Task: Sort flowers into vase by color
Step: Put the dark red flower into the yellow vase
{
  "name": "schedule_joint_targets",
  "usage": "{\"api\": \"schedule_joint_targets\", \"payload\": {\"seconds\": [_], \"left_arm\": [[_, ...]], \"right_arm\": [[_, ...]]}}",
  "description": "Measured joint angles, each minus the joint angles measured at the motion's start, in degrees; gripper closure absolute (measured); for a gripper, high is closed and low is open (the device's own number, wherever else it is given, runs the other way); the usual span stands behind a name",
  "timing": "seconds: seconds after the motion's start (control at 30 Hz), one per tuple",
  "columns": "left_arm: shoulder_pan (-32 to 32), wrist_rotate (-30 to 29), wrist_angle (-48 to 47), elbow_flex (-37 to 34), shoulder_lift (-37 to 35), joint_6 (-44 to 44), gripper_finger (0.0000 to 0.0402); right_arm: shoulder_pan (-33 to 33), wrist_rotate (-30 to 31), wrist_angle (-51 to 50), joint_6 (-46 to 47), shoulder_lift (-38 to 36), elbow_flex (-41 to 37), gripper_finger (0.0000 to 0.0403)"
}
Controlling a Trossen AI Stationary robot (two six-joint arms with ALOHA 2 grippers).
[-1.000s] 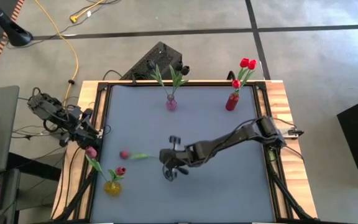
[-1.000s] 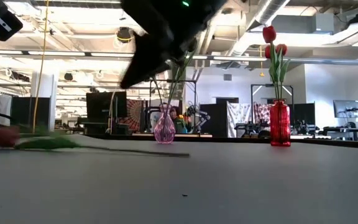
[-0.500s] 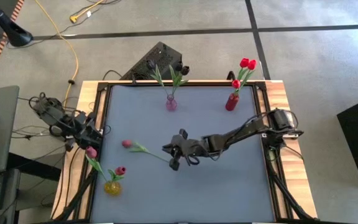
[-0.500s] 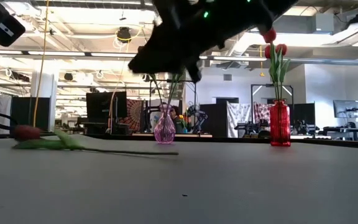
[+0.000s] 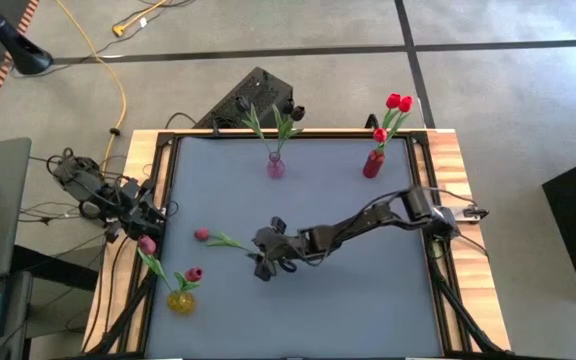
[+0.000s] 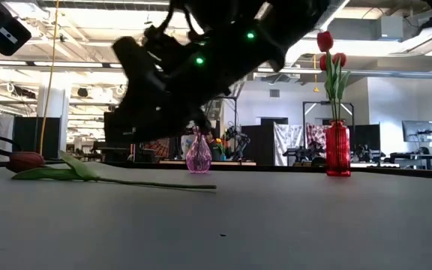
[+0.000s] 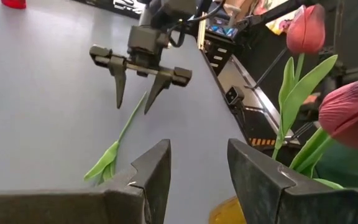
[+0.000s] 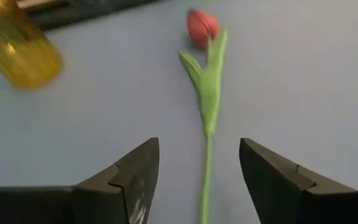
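Taking the yellow vase at the near left corner of the table as the landmark, the sorting looks partly done. This vase already holds two crimson-pink tulips. The left gripper waits just beside the vase, at the left table edge, its fingers spread and holding nothing.

A little farther in from the yellow vase, one loose tulip lies flat on the table, its pink-red head toward the left edge and its thin stem running toward the middle. The right gripper hangs over the stem end of this flower. In the right wrist view its jaws stand apart, one on each side of the stem, and they pinch nothing. The left wrist view shows the same: two finger tips pointing down over the stem, with a gap between them.

Far from the yellow vase, along the back edge, stands a pink vase that shows green stems and leaves from above, with dark, nearly black tulip heads. In the far right corner the red vase holds three bright red tulips.

So, in my judgement, the red group is finished, and this loose tulip is the only flower I see outside a vase. By its colour it probably belongs in the yellow vase.
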Motion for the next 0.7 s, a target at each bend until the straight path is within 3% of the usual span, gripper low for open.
{"api": "schedule_joint_targets", "payload": {"seconds": [0.13,0.33,0.5,0.7], "left_arm": [[0.0,0.0,0.0,0.0,0.0,-0.1,0.0255],[0.0,0.0,0.0,0.0,0.0,-0.2,0.0255],[0.0,0.0,-0.1,0.0,0.0,-0.2,0.0255],[0.0,0.0,-0.1,0.0,0.0,1.0,0.0255]], "right_arm": [[0.6,0.0,-4.2,0.4,1.8,1.5,0.0160],[1.9,-0.1,-18.6,9.1,-0.8,1.6,0.0172],[4.4,0.3,-20.9,12.0,-1.1,1.6,0.0175],[7.2,12.5,-21.0,12.5,-1.1,0.2,0.0175]]}}
